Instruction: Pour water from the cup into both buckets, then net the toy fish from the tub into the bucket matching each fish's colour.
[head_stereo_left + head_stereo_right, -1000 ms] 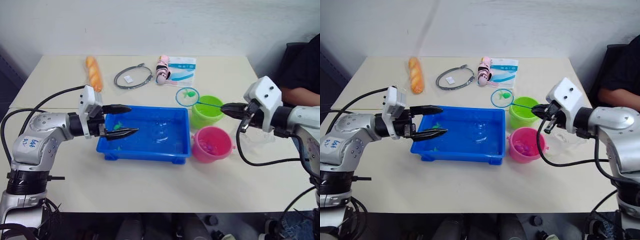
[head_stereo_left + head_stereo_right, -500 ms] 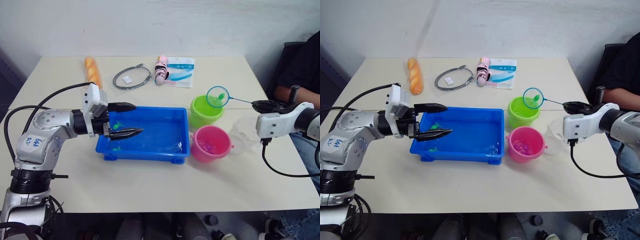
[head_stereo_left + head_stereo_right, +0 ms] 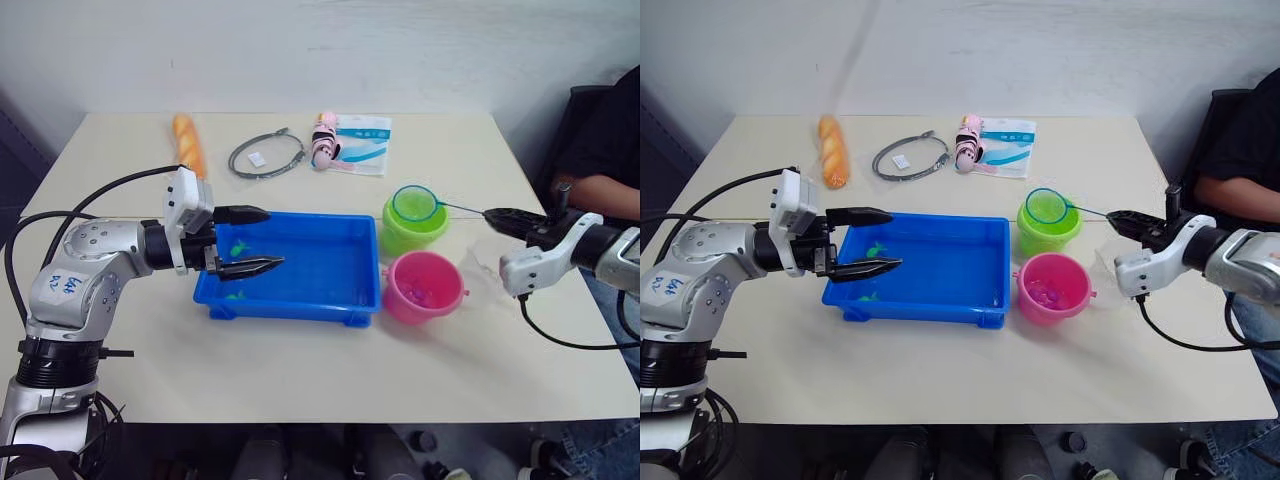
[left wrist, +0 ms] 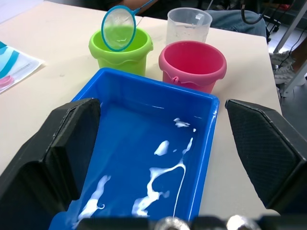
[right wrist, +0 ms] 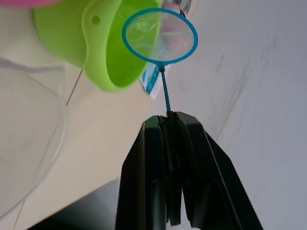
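over the green bucket (image 3: 414,228), right gripper (image 3: 497,215) holds the net (image 3: 413,203).

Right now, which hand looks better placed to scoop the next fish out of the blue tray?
The right hand: it is shut on the net, held over the green bucket. The left hand hangs open and empty over the tub.

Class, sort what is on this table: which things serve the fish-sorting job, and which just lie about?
Job: shallow blue plastic tub, lime green bucket, pink bucket, clear plastic measuring cup, blue-hooped mesh net, green toy fish.

Lying about: orange bread-like toy, grey cable loop, pink toy, printed packet.
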### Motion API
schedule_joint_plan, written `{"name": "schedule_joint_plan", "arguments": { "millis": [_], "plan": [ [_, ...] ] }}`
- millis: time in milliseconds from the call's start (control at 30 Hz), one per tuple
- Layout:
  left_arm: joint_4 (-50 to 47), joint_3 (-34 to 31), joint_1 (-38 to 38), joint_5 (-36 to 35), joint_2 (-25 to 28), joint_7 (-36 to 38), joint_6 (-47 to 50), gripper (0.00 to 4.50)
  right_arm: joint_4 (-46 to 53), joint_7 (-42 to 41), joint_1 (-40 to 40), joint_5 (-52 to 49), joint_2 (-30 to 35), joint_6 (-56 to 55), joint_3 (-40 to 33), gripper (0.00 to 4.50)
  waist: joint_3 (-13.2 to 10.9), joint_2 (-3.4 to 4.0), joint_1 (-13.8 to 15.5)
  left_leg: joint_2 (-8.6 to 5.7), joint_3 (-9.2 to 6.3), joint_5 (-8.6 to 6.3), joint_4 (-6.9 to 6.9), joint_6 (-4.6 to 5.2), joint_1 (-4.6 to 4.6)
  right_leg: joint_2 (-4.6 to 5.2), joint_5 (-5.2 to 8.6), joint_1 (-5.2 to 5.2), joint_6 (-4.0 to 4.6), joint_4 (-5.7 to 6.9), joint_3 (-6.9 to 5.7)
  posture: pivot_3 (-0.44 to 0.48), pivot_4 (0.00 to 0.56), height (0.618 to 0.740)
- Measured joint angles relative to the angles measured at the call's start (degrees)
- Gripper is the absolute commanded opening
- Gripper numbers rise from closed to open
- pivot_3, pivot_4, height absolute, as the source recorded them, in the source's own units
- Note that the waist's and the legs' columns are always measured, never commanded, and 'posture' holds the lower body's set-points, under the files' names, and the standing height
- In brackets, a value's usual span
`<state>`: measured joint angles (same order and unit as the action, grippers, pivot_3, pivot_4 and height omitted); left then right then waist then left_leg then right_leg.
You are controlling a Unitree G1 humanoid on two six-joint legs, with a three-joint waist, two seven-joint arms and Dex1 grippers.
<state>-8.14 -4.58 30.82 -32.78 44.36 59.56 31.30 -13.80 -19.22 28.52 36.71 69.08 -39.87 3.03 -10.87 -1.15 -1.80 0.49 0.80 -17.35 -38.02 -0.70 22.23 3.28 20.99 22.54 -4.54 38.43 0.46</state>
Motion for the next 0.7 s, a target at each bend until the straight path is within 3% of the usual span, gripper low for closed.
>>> {"name": "schedule_joint_plan", "arguments": {
  "millis": [167, 300, 467, 567, 700],
  "plan": [
    [0.16, 0.0, 0.01, 0.05, 0.41, 0.02, -0.01, 4.48, -2.49, -0.96, 2.71, -1.09, 0.74, -0.11, -0.42, 0.0, 0.0, 0.0, 0.06, 0.08, -0.03, 0.0, 0.0, 0.0, -0.01, -0.07, 0.01, -0.01, 0.01, 0.0, -0.02, 0.0, 0.15, 0.74],
    [0.19, -1.83, -1.44, -0.35, 2.3, 0.29, 0.72, 4.48, -2.0, -9.0, 3.13, -15.82, -5.12, 7.13, -1.49, 0.0, 0.0, 0.0, -0.51, 0.1, -0.01, 0.0, -0.03, 0.0, -0.05, -0.09, 0.01, -0.04, 0.01, 0.09, 0.01, 0.0, 0.15, 0.74],
    [0.66, -8.76, -11.9, -1.14, 9.15, 3.55, 2.52, 4.48, 10.97, -25.07, 5.02, -34.9, -12.75, 22.33, 1.73, 0.0, 0.0, 0.0, -1.73, 0.27, -0.09, 0.0, 0.01, -0.01, -0.09, -0.21, 0.03, -0.02, 0.06, 0.19, 0.0, 0.0, 0.15, 0.74],
    [0.14, -13.6, -19.56, -1.0, 12.85, 5.12, 2.98, 4.48, 18.62, -31.06, 6.53, -39.02, -18.57, 30.48, 7.34, 0.0, 0.0, 0.0, -1.47, 0.26, -0.21, -0.02, 0.02, 0.0, -0.1, -0.15, 0.04, -0.02, 0.1, 0.17, -0.07, 0.0, 0.15, 0.74],
    [-1.16, -20.28, -25.93, -1.06, 14.76, 5.09, 4.27, 4.48, 20.92, -35.72, 8.85, -38.84, -25.05, 36.77, 14.04, 0.0, 0.0, 0.0, -0.26, 0.05, -0.32, -0.16, 0.0, 0.22, -0.01, 0.09, 0.04, -0.02, 0.1, 0.08, -0.17, 0.0, 0.15, 0.74]
  ]
}}
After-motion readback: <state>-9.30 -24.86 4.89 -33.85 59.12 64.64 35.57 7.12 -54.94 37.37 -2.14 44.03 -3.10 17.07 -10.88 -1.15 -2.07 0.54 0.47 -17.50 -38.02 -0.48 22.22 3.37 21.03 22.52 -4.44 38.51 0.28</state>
